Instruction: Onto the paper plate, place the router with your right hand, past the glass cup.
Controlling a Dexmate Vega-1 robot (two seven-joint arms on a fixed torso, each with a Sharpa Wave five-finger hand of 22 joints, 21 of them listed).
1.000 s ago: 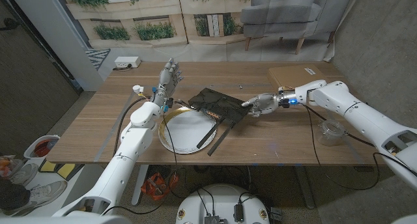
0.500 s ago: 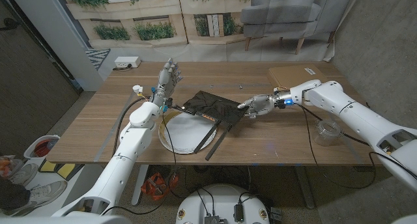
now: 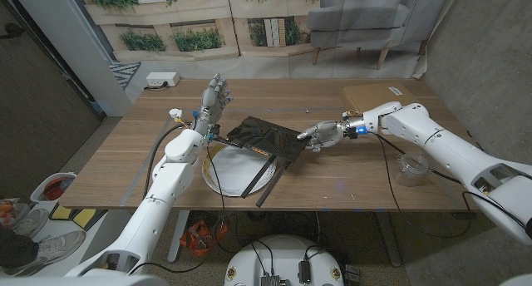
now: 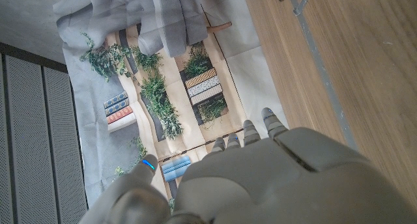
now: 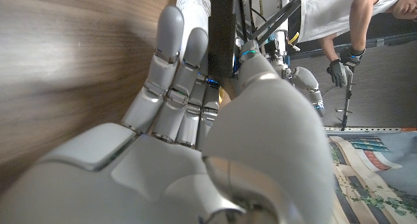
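No brand, label or legible writing can be read on any item from here. The router (image 3: 268, 139), a flat black slab with thin antennas, is tilted, its right edge pinched by the right hand (image 3: 320, 134) while its lower left part overlaps the paper plate (image 3: 233, 171); one antenna reaches past the plate toward the table's near edge. In the right wrist view the right hand's fingers (image 5: 174, 68) lie against the dark router edge (image 5: 223, 28), and a person stands in the background, partly cut off. The glass cup (image 3: 413, 166) stands on the wooden table (image 3: 125, 161) near the right forearm, its outline faint. The left hand (image 3: 215, 96) is raised beside the plate, fingers apart, holding nothing. A cardboard box (image 3: 370, 96) lies at the far right corner.
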